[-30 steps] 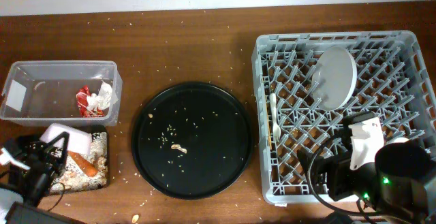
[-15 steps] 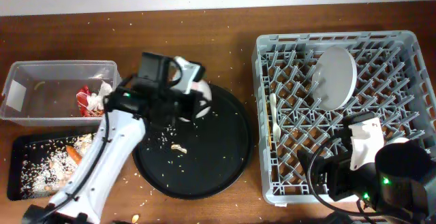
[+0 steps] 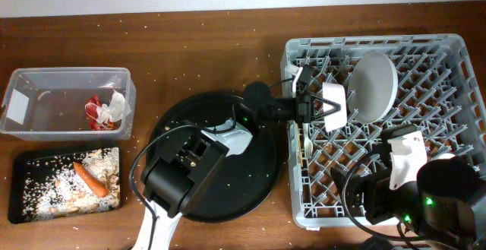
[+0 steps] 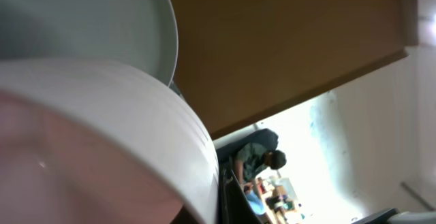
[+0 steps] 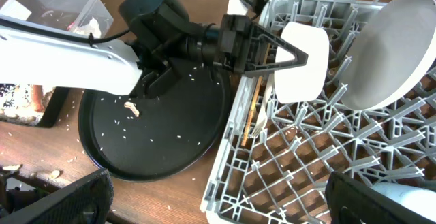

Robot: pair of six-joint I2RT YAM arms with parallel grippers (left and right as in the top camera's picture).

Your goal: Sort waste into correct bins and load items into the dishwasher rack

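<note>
My left gripper [image 3: 315, 104] is shut on the white bowl [image 3: 335, 104] and holds it on edge over the left part of the grey dishwasher rack [image 3: 456, 49], just left of the upright round plate [image 3: 373, 87]. The right wrist view shows the bowl [image 5: 300, 71], plate [image 5: 395, 47] and left gripper [image 5: 269, 50]. The bowl [image 4: 102, 135] fills the lower left of the left wrist view. A white fork [image 3: 306, 127] and a chopstick [image 3: 302, 153] lie in the rack's left column. My right gripper [image 5: 218, 210] is open and empty above the rack's front edge. No cups show.
The clear tub [image 3: 45, 83] at the left holds the red wrapper [image 3: 96, 112] and white tissue [image 3: 116, 104]. The shallow black tray [image 3: 23, 204] holds the carrot stick [image 3: 89, 177] and rice. The large round black tray [image 3: 258, 181] lies mid-table under my left arm.
My left arm swung with the bowl from the shallow black tray at the far left, across the round tray, to the rack. The right arm has not moved.
</note>
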